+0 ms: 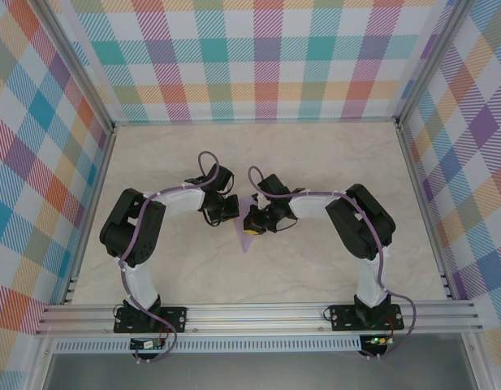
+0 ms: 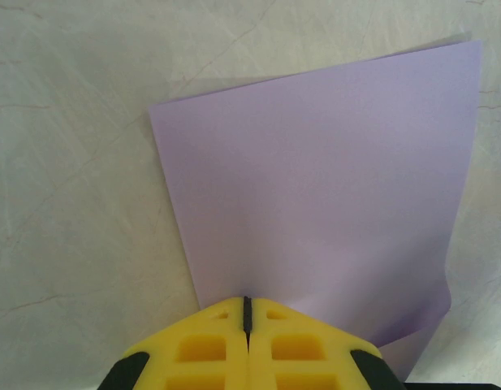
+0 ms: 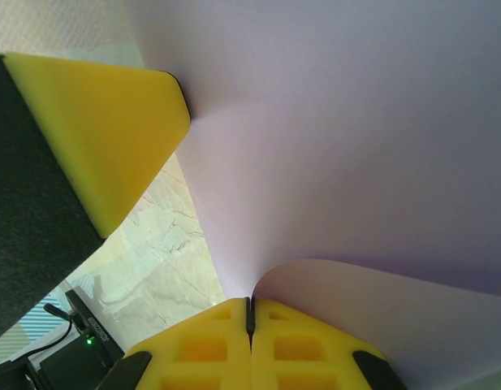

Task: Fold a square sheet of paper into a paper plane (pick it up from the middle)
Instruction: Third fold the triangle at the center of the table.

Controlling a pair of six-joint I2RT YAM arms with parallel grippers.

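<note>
The thin pale lavender square sheet of paper [image 2: 315, 187] is sitting over the middle of the cream marbled table [image 1: 331, 162], between the two wrists, and both hands are gripping it. The left yellow-fingered gripper [image 2: 246, 315] is pinching the sheet's near edge with its jaws pressed together, and the paper is spreading away from it low over the table. The right yellow-fingered gripper [image 3: 248, 315] is likewise clamping tight on an edge. There the paper is bowing upward in a soft curl, with one left finger [image 3: 112, 138] showing just beside it. Judging by that curl, the sheet is behaving as very light and limp: it is likely to sag wherever it is unsupported, crease at a touch, and tear if the arms pull apart. Its smooth face may also slip between pads. The safest holds are probably shallow bites at the edges, flanking the intended fold line, with the table backing each crease.
</note>
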